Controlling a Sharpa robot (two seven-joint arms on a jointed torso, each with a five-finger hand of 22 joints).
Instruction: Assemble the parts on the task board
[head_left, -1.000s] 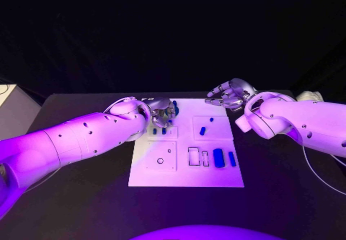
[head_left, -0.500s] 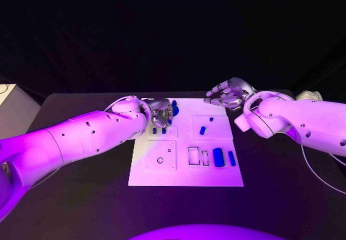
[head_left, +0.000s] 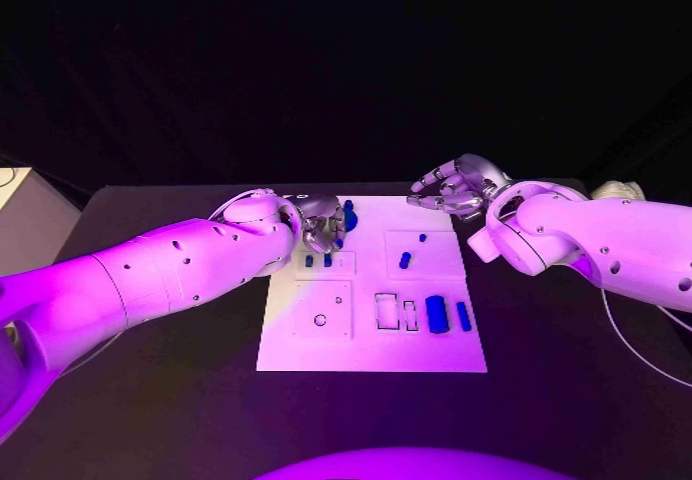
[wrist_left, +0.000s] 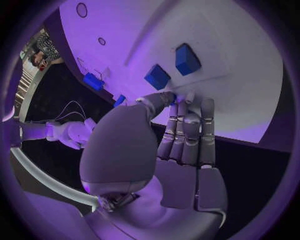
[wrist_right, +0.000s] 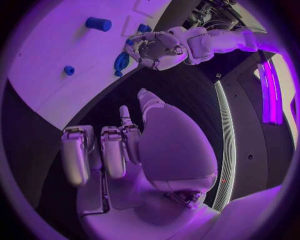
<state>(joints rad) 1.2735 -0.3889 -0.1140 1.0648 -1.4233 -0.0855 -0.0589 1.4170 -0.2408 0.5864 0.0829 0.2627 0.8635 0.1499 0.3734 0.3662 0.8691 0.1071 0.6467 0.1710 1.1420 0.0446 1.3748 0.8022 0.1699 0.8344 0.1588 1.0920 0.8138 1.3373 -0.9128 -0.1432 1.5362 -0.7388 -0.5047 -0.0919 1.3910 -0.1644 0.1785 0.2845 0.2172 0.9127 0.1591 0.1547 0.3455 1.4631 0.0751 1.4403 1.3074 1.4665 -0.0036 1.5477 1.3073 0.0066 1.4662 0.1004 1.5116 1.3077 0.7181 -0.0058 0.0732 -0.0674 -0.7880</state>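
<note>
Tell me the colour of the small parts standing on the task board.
Blue. The parts stand out against the white task board, clearest in the head view.

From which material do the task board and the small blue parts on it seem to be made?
The task board looks like matte white plastic or painted sheet: flat, even, with no glare and with crisp recessed outlines. The blue parts look like moulded or printed plastic: uniform colour, smooth faces and rounded ends. The two square ones show sharp edges and a dull sheen. Neither material is certain.
</note>
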